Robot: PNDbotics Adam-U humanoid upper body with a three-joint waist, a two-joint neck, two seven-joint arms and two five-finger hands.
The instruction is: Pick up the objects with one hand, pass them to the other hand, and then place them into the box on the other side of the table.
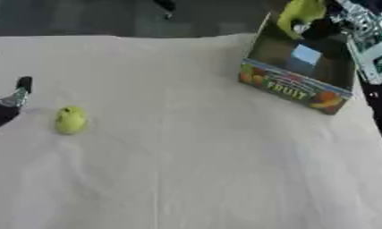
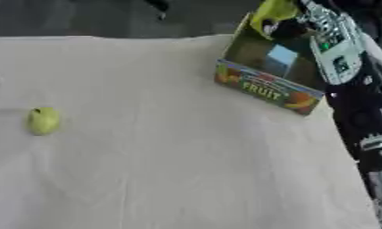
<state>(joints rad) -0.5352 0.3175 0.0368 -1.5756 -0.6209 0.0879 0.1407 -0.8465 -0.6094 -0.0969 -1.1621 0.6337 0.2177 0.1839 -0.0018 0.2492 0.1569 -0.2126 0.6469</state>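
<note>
Table (image 1: 193, 170) under a pale beige cloth fills most of both views. At the far right of it sits the open cardboard box (image 1: 297, 88), dark inside, front panel printed with coloured fruit and the word FRUIT, a pale blue square thing lying inside.

The right robot hand (image 2: 284, 26) hangs at the box's far rim, arm reaching up from the lower right, fingers curled round a yellow-green fruit-shaped object (image 2: 273, 10). The object looks to be over the far rim, not yet down in the box.

The left robot hand (image 1: 18, 93) shows only as a dark tip at the left edge of the left eye view; I cannot tell whether it is open or closed.

A second small yellow-green pear-like fruit (image 1: 71, 120) lies on the cloth at the left, near the left robot hand but apart from it.

Step in hand, as I judge it: placing into the box. To do it well, bring the held object forward over the middle of the opening, clear of the rim and the tilted walls, lower it, and only then let the fingers go, so it doesn't bounce off the edge or tip the light box. Avoid dropping onto the blue thing. Lift straight out without catching the wall. The fruit at left looks next.
</note>
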